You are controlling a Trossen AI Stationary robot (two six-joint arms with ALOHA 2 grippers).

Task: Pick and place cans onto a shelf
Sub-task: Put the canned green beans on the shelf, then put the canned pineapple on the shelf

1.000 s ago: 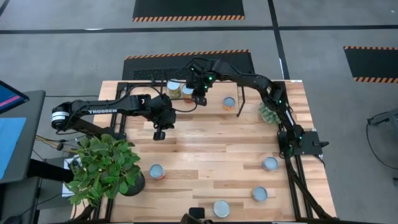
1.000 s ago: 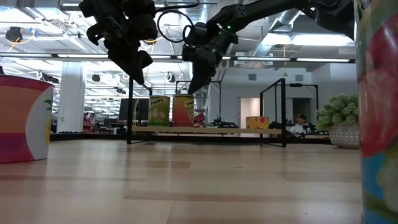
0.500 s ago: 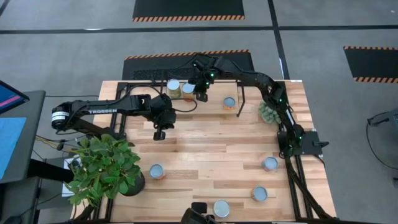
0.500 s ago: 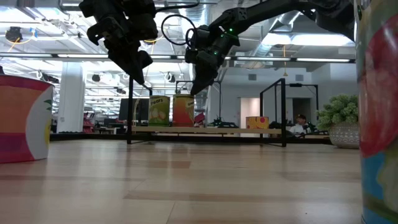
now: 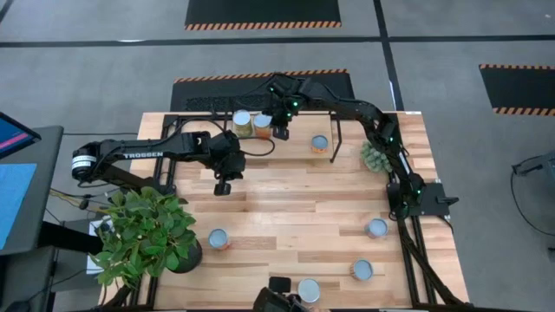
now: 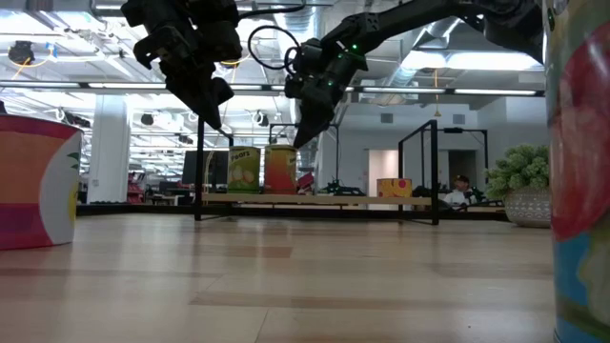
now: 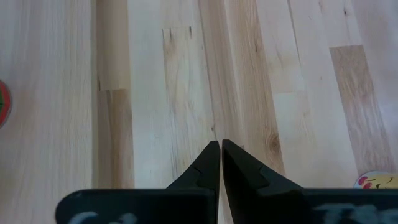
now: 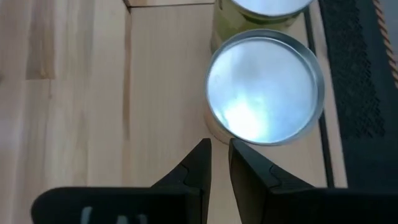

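The shelf stands along the table's far edge with three cans on its board: a green-labelled can, an orange-labelled can beside it, and a third can farther right. My right gripper hovers over the shelf board just beside the orange-labelled can's silvery top. Its fingers stand a narrow gap apart with nothing between them. My left gripper hangs shut above the bare table, left of the middle, and holds nothing. Several more cans stand upright on the table's near half.
Loose cans stand on the table at the near left, the right, the near right and the near edge. A large leafy plant fills the near left corner. A small plant stands by the right arm.
My right gripper has turned a little above the shelf, and its fingertips have swung slightly toward the table's far edge beside the orange-labelled can. The cans have not moved.
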